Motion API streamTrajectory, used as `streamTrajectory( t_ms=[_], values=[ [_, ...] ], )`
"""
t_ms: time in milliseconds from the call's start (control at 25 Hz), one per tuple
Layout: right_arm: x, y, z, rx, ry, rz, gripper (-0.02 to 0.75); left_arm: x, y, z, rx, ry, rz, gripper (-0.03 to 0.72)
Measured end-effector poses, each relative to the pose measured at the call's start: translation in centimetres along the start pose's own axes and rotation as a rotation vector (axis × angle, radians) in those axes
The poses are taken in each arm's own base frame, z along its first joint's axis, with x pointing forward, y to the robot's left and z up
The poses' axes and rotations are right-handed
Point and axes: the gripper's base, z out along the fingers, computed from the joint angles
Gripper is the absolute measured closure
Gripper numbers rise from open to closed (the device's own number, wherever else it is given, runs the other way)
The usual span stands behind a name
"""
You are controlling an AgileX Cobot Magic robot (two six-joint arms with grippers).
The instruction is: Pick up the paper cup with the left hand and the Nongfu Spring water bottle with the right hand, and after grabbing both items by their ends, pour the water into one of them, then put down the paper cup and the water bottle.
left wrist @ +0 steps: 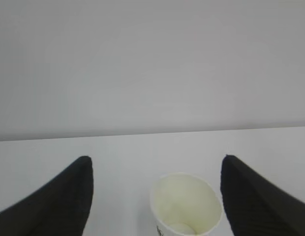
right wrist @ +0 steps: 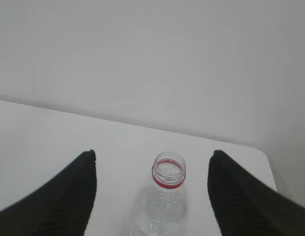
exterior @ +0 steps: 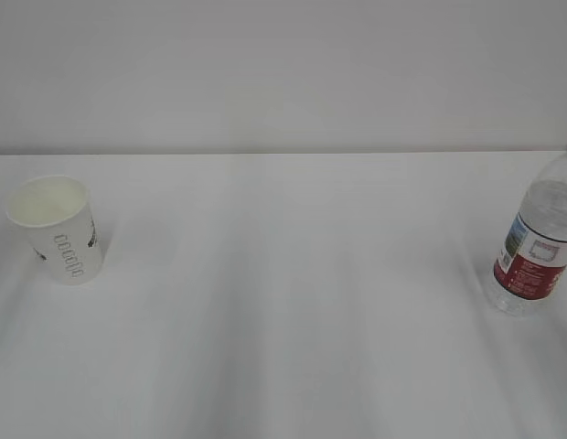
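left tool (left wrist: pixel 155 196) apart over paper cup (left wrist: pixel 186 204) | right tool (right wrist: pixel 152 191) apart over bottle (right wrist: pixel 165 196) | white table (exterior: pixel 283 302), pale wall (exterior: pixel 283 73)

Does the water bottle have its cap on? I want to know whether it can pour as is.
No. In the right wrist view the water bottle shows an open mouth above its red neck ring, with no cap.

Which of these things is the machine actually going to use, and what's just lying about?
For the job:
- paper cup
- Nongfu Spring water bottle, cap off
- left hand, open
- right hand, open

Just there:
- white table; nothing else lies about
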Motion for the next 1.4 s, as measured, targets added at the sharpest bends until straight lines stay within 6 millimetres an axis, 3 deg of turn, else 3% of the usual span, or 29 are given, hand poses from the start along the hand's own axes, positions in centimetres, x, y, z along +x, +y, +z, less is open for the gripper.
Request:
streamTrajectory(
  t_ms=[280,840,1400],
  values=[
    [0.7,0.2,1.7,-0.011,0.067,-0.002,0.204,0.4,0.0,0.7,-0.001,0.032,0.002,0.101],
    [0.7,0.0,1.7,0.003,0.066,-0.120,0.204,0.4,0.0,0.7,0.000,0.024,0.002,0.101],
    [0.1,0.1,1.7,-0.005,0.001,-0.002,0.204,0.3,0.0,1.1,0.004,0.006,0.015,0.101]
  ],
)
